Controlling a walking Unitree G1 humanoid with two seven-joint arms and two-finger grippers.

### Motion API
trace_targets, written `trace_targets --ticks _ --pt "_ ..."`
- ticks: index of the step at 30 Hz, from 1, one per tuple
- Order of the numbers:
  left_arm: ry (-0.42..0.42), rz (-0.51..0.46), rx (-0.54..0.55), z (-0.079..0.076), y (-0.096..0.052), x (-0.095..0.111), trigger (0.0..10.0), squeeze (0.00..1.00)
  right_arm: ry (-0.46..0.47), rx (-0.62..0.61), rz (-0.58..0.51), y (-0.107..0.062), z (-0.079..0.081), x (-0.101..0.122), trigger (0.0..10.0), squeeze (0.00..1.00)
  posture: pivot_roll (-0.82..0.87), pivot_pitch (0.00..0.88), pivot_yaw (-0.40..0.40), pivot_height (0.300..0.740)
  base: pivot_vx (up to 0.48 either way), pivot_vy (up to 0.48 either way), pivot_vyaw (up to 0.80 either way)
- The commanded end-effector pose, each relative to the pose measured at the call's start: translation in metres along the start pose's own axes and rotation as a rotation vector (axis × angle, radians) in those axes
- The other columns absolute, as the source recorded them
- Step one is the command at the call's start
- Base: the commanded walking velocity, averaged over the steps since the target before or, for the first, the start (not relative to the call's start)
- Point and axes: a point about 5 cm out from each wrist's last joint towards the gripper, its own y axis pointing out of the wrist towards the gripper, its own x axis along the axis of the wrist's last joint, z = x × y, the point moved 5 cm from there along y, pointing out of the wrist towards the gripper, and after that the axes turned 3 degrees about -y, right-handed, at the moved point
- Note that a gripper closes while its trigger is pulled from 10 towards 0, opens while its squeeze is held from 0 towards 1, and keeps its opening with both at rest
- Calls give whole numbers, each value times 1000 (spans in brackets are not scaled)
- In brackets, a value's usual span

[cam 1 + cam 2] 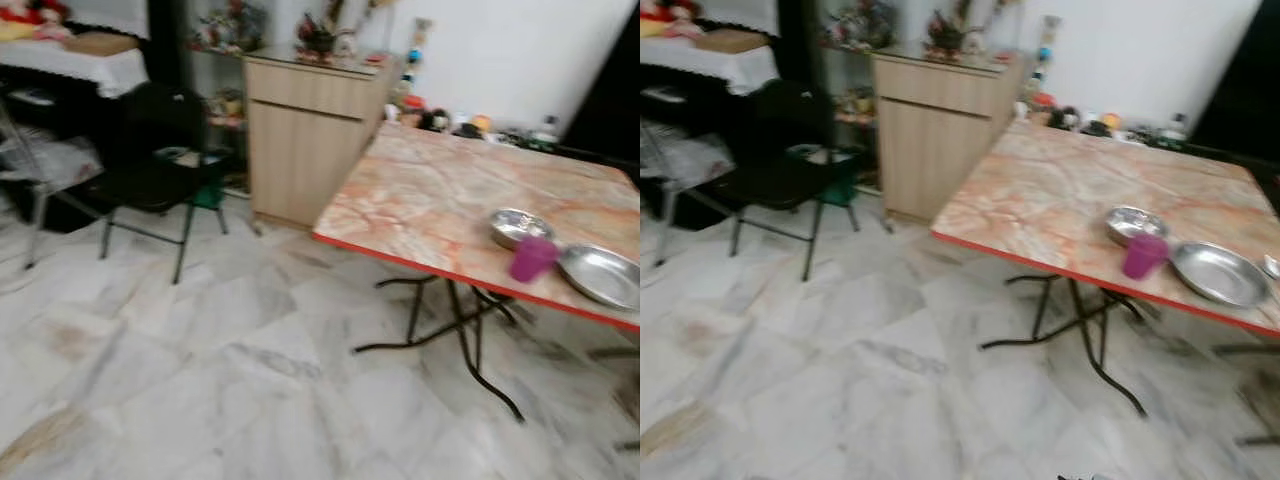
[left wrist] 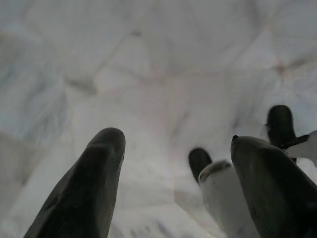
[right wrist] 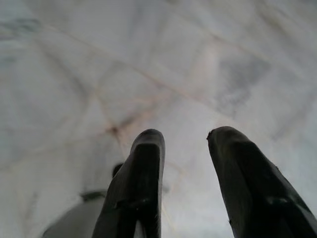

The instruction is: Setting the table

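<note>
Currently we find the tableware grouped at the near edge of the surface (image 1: 430, 200), toward its right corner: a steel bowl (image 1: 518, 227), a purple cup (image 1: 532, 259) just in front of it and touching or nearly so, and a steel plate (image 1: 603, 276) just beside the cup on the right. At the right border of the right eye view a small metal item (image 1: 1271, 266) lies beside the plate; we cannot identify it.

Our left hand (image 2: 176, 181) hangs over the marble floor (image 1: 200, 370) with its fingers apart and nothing between them. Our right hand (image 3: 185, 183) hangs likewise, fingers apart and empty.

Beyond the surface stands a wooden cabinet (image 1: 310, 130), and off to the left a black chair (image 1: 150, 170).

We judge the step in hand to be the approach: both hands are empty and the surface is well apart from us. The next move calls for walking to the near edge, facing the tableware squarely, then raising one hand to the cup or plate.
</note>
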Motion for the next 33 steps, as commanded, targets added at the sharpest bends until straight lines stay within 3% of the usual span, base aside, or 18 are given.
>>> trace_targets --ticks 1,5,12,16,19,24,26,33 --pt "-45 -73 -26 -18 12 56 10000 0 -150 248 108 -7 71 -24 10000 0 16 120 -26 740 0 0 -800" --pt "-46 -74 -32 -19 12 57 10000 0 -150 241 108 -6 67 -23 10000 0 15 121 -25 740 0 0 -800" --pt "-40 -74 -37 -22 12 57 10000 0 -157 241 100 -5 67 -18 10000 0 17 133 -37 740 0 0 -114" --pt "-53 -75 -36 -22 12 56 10000 0 -171 252 89 -5 77 -12 10000 0 1 137 -32 740 0 0 -800" --pt "-27 -57 -38 -21 11 50 10000 0 -121 248 75 -5 86 -7 10000 0 -3 132 -22 740 0 0 -721" --pt "-17 -54 -43 -19 11 50 10000 0 -105 245 58 -5 89 -4 10000 0 11 127 -14 740 0 0 0" --pt "-16 -60 -39 -17 11 52 10000 0 -72 232 47 -4 86 0 10000 0 13 123 -12 740 0 0 0" --pt "17 -47 -38 -16 10 47 10000 0 -87 221 59 -2 75 -1 10000 0 20 108 -8 740 0 0 0"
